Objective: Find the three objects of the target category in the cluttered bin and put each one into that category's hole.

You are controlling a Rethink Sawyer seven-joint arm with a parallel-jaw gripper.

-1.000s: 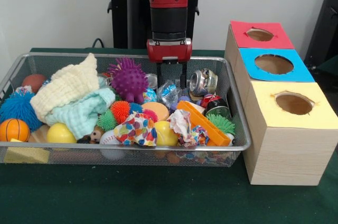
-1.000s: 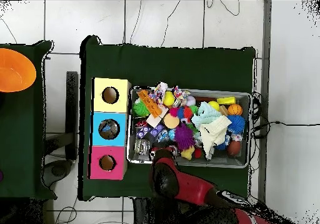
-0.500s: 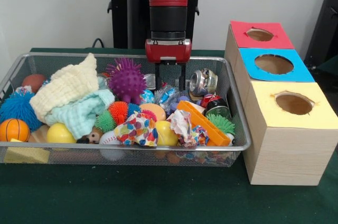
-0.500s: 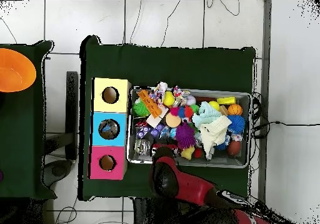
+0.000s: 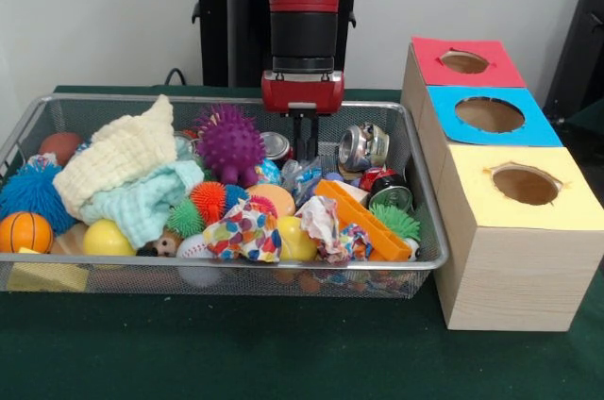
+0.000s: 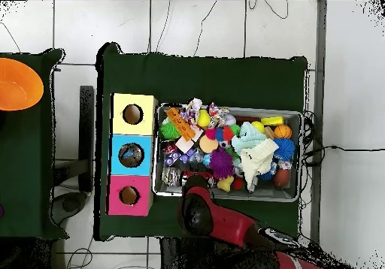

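Observation:
The silver wire-mesh bin (image 5: 236, 266) is full of toys, cloths and cans; it also shows in the overhead view (image 6: 295, 194). One crushed clear bottle (image 5: 301, 177) with a blue-and-white label lies in the bin's middle back, between the purple spiky ball (image 5: 229, 143) and a crushed can (image 5: 363, 145). My gripper (image 5: 304, 157) hangs tilted over it, with its fingers drawn together on the bottle's top. In the overhead view the red arm (image 6: 201, 213) hides the gripper. I cannot make out other clear bottles.
Three wooden boxes with round holes stand right of the bin: red top (image 5: 464, 61), blue top (image 5: 489, 114), yellow top (image 5: 525, 185). The bin also holds an orange block (image 5: 363, 221), cream and mint cloths (image 5: 123, 159), several balls and more cans (image 5: 389, 194).
The gripper's fingers, wide apart around the bottle before, have closed together on it. The arm has barely moved.

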